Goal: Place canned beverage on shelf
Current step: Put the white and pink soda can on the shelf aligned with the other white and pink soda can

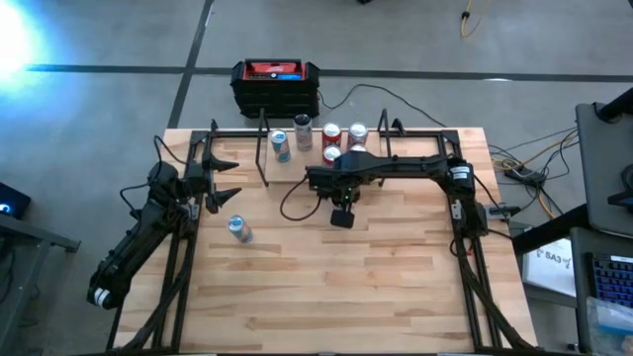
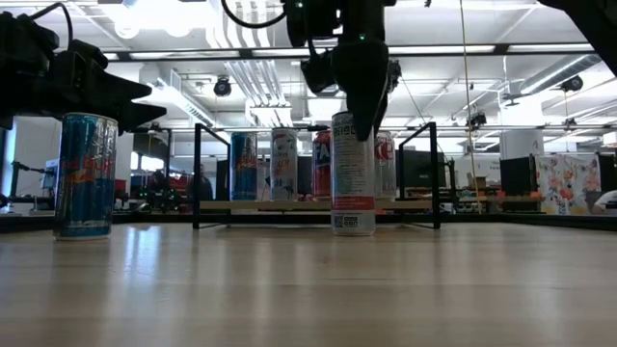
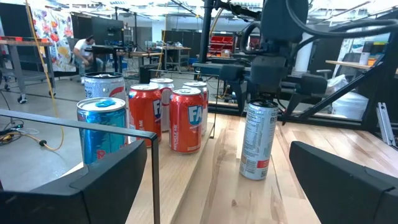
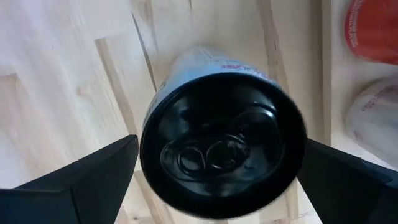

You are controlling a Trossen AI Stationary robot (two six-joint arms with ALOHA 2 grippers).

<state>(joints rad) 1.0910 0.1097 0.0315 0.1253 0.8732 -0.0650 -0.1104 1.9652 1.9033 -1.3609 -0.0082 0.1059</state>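
A tall silver can (image 2: 352, 178) with a black top (image 4: 224, 149) stands upright on the table just in front of the shelf (image 2: 289, 205). The shelf is a low light-wood plank between black rod uprights, with several cans (image 3: 185, 118) standing on it. My right gripper (image 2: 362, 106) points down over the silver can. It is open, with one finger (image 4: 87, 180) on each side of the can's top. In the high view my right gripper (image 1: 343, 193) hides this can. A blue can (image 1: 237, 228) stands alone toward the table's left. My left gripper (image 1: 223, 181) waits open at the left edge, pointing level.
A black-and-red box (image 1: 276, 84) sits on the floor beyond the table's far edge. Cables (image 1: 297, 198) loop over the table by the right arm. The shelf's black uprights (image 1: 262, 148) rise beside the cans. Bare wood (image 1: 346, 287) stretches to the near edge.
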